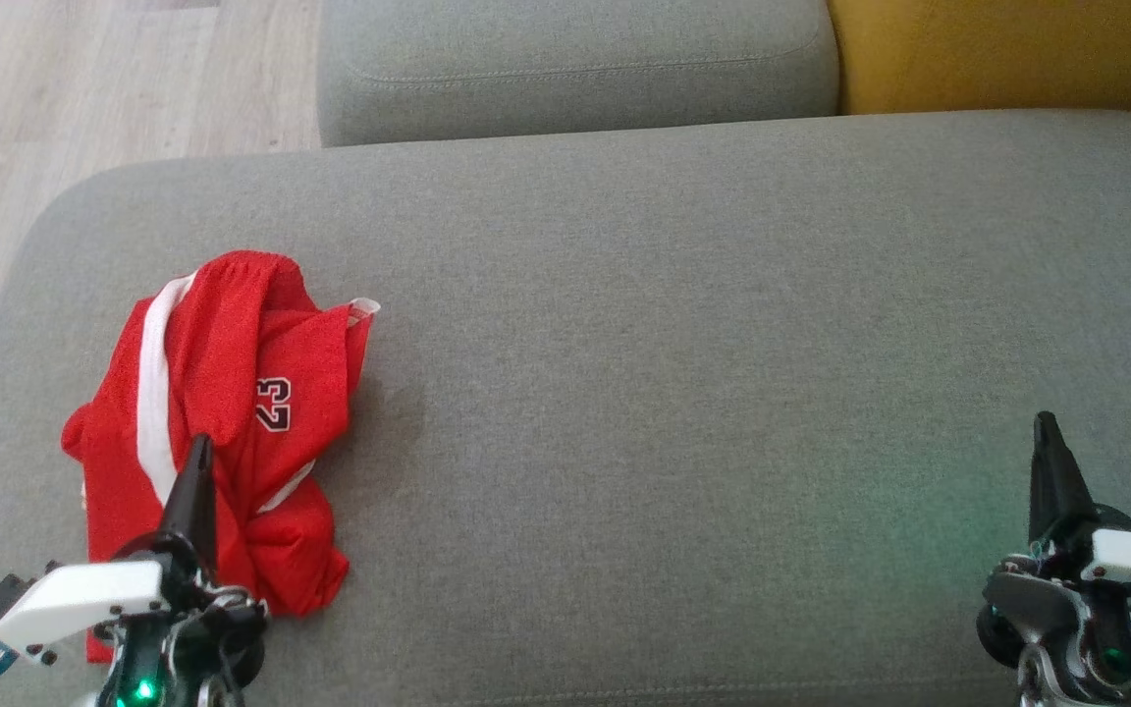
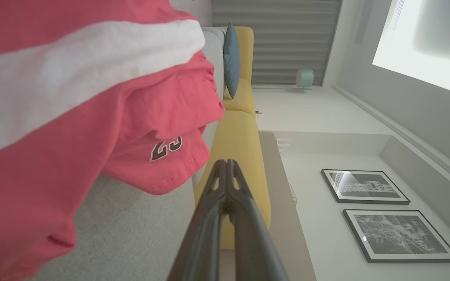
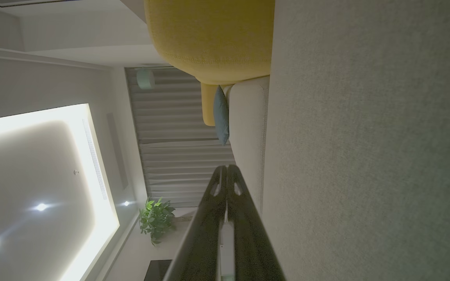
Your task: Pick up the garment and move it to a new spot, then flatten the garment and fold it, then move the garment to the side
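The garment (image 1: 222, 393) is a crumpled pair of red shorts with white side stripes and the number 23, lying at the left end of the grey cushion (image 1: 673, 344). My left gripper (image 1: 200, 447) hovers over its near part, fingers pressed together with nothing between them. In the left wrist view the garment (image 2: 72, 117) fills the left side, beside the shut left gripper (image 2: 226, 162). My right gripper (image 1: 1047, 422) rests shut and empty at the cushion's near right, far from the garment; its wrist view shows the shut right gripper (image 3: 227, 167) alongside the cushion (image 3: 365, 156).
A second grey cushion (image 1: 575, 69) and a yellow cushion (image 1: 997, 49) stand behind the one I work on. Wooden floor (image 1: 84, 98) lies beyond the left edge. Right of the garment the grey surface stretches wide and bare.
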### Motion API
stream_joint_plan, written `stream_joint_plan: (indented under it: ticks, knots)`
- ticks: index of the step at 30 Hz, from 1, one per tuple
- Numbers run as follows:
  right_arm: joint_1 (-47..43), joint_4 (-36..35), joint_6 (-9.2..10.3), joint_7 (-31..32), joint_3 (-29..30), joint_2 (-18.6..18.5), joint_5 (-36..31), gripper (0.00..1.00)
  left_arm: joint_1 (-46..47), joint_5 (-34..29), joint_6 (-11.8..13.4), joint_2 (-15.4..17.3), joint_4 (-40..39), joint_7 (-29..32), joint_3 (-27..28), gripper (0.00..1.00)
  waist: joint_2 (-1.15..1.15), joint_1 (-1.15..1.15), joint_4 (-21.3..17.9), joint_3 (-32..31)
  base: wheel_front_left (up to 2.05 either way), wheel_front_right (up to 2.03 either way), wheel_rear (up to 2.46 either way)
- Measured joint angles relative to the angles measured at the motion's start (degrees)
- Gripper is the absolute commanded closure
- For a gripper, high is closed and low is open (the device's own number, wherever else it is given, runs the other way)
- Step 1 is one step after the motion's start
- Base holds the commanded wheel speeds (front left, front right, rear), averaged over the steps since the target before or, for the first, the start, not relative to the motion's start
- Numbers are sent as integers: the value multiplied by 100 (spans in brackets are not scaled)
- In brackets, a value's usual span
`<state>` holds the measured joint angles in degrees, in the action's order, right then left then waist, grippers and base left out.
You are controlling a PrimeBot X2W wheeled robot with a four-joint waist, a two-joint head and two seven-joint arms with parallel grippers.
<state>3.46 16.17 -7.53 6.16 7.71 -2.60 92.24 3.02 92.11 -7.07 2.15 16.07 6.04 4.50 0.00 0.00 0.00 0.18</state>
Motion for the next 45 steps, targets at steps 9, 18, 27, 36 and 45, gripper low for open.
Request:
stream_joint_plan:
  ticks: [9, 18, 27, 36, 45]
  knots:
    - [-33, 116, 0, -1, -7, 7, 1, 0, -44, 0, 4, -16, 114, -9, -11, 0, 0, 0, 0, 0, 0, 0, 0]
    - [-312, 364, 0, -67, -90, 32, -24, 0, -389, -9, 22, -77, 337, -111, -33, 0, 0, 0, -13, -29, 0, 0, 0]
    - [-309, 344, 0, -244, -141, 32, -318, 0, -392, -90, 21, -77, 242, -244, -16, 0, 0, 0, -22, -66, 0, 0, 0]
    - [-300, 257, 0, -394, -114, 32, -964, 0, -391, -426, 21, -70, 149, -409, 203, 0, 0, 0, -29, -89, 0, 0, 0]
    - [-287, -303, 0, -535, -90, 31, -2247, 0, -366, -1171, 90, -71, -332, -567, 368, 0, 0, 0, -19, -101, 0, 0, 0]
